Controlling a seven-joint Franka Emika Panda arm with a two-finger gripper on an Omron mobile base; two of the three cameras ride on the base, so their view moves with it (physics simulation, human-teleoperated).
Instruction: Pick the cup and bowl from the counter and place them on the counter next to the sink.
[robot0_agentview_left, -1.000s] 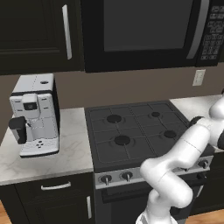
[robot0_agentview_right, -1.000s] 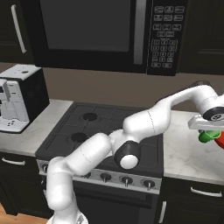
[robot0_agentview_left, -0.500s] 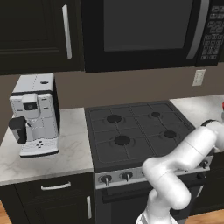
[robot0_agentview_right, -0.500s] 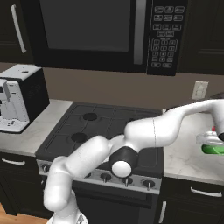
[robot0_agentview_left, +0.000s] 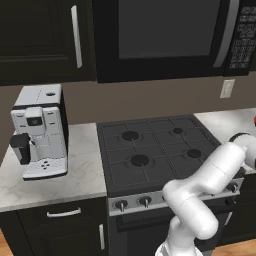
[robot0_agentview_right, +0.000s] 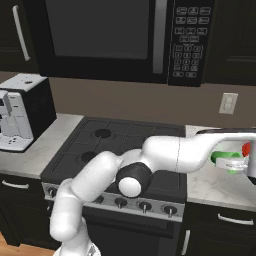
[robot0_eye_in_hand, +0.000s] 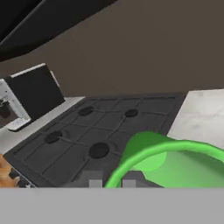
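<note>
The gripper (robot0_agentview_right: 239, 165) is clamped on the small bright green cylindrical cup (robot0_agentview_right: 226, 158), lifting it clear of the white marble counter (robot0_agentview_right: 212, 185) for carrying sinkward.

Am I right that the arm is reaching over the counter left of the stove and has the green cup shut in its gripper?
Not quite: the arm reaches over the counter right of the stove, as the right base view shows. The gripper is indeed shut on the green cup.

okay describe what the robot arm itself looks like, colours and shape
The arm is glossy white, built of thick rounded tube segments. Its joints are dark bands, with a round white cap ringed in black at the elbow. No cables or markings show.
</note>
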